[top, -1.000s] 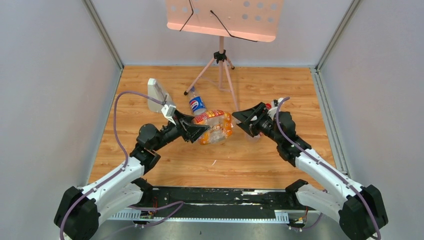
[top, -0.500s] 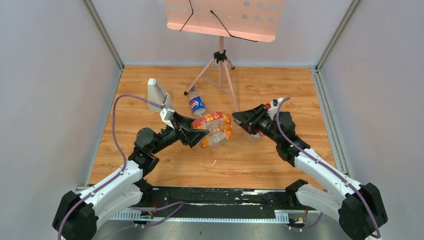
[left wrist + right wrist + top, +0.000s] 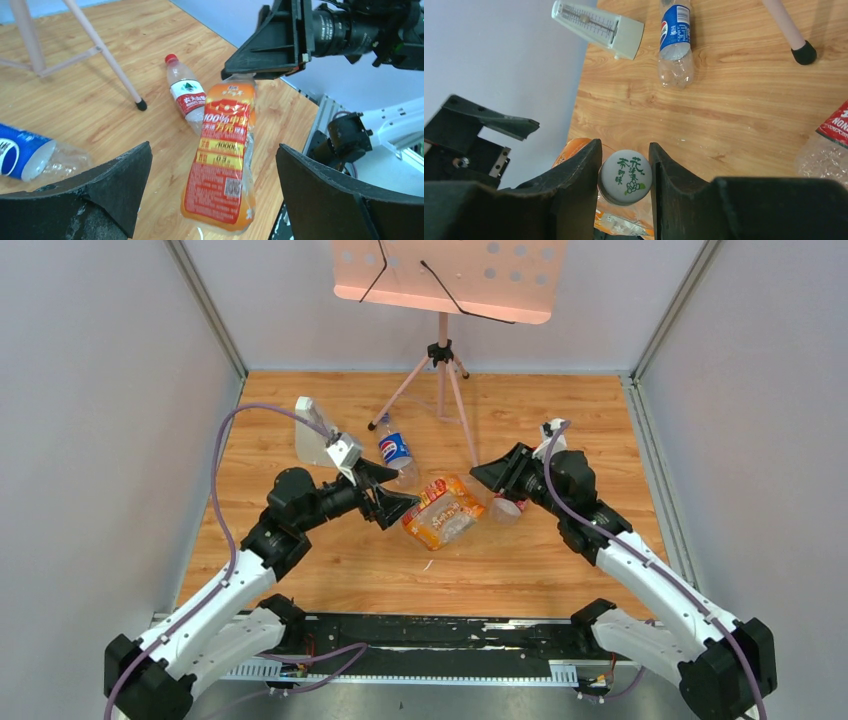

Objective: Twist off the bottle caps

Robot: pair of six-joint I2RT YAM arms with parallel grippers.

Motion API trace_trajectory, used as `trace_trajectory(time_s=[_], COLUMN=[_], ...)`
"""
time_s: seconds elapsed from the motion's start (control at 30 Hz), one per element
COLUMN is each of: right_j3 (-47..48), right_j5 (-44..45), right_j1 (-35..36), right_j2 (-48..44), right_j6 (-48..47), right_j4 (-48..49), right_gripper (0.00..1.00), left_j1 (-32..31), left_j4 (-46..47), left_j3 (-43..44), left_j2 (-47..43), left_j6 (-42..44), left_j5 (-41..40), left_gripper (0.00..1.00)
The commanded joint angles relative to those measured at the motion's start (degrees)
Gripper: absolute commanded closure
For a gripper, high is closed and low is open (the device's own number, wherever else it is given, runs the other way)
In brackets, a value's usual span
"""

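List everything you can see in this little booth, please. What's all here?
Bottles: three, clear; orange-labelled bottle centre, Pepsi bottle lying behind it, red-labelled bottle lying to the right.
Caps: two clearly seen; white cap atop the orange-labelled bottle, red cap on the red-labelled bottle.
Grey block: one, pale, back left.
Music stand: one, pink, back.
Table: one, wooden.
Left gripper: black, open, facing the orange-labelled bottle.
Right gripper: black, shut on the white cap.

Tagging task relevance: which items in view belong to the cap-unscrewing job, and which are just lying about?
Job:
- orange-labelled bottle, its white cap gripped by the right pincer

Lying about:
- Pepsi bottle
- red-labelled bottle with red cap
- metronome
- music stand
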Motion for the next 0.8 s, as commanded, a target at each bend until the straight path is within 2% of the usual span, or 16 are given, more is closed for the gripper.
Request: trace_trajectory(time_s=[0.0, 0.07, 0.17, 0.4, 0.53, 0.6, 0.63, 0.7, 0.73, 0.77], right_j3=[4.9, 6.1, 7.3, 7.8, 7.9, 7.5, 7.3, 6.7, 6.4, 6.1], right_j5=[-6.1, -8.1, -9.9, -13.9, -15.2, -16.0, -16.5, -16.7, -17.0, -17.4], right_j1=[0.0, 0.0, 0.1, 0.1, 0.1, 0.1, 0.1, 0.1, 0.1, 0.1], right_j2=[2.4, 3.9, 5.1, 6.9, 7.7, 7.6, 7.4, 6.9, 6.6, 6.2], right_j6=[-9.0, -10.3, -10.8, -7.6, -6.4, -5.8, -5.8, -5.3, -5.1, -4.9], right_j4=[-0.9, -0.9, -0.9, 0.5, 0.8, 0.9, 1.2, 1.5, 1.5, 2.4], right_gripper=[1.00, 1.00, 1.00, 1.00, 1.00, 1.00, 1.00, 0.98, 0.96, 0.92], left_j1=[0.1, -0.1, -1.8, -7.1, -8.1, -8.1, -8.1, -8.1, -8.1, -8.1], left_j4=[-6.7, -6.6, -7.3, -12.6, -11.8, -10.6, -10.1, -9.9, -10.1, -10.7], left_j3=[6.0, 7.7, 9.3, 12.2, 12.9, 12.9, 12.8, 12.4, 12.5, 12.5], left_j2=[7.2, 11.0, 15.6, 20.3, 21.8, 22.0, 21.9, 21.9, 22.0, 22.2], left_j6=[5.6, 5.4, 6.2, 10.8, 10.3, 9.7, 9.4, 9.3, 9.4, 9.5], left_j5=[9.7, 13.4, 14.5, 6.5, 5.5, 3.9, 3.2, 2.8, 2.8, 2.7], left_gripper=[0.00, 0.00, 0.00, 0.00, 0.02, 0.11, 0.21, 0.35, 0.39, 0.48])
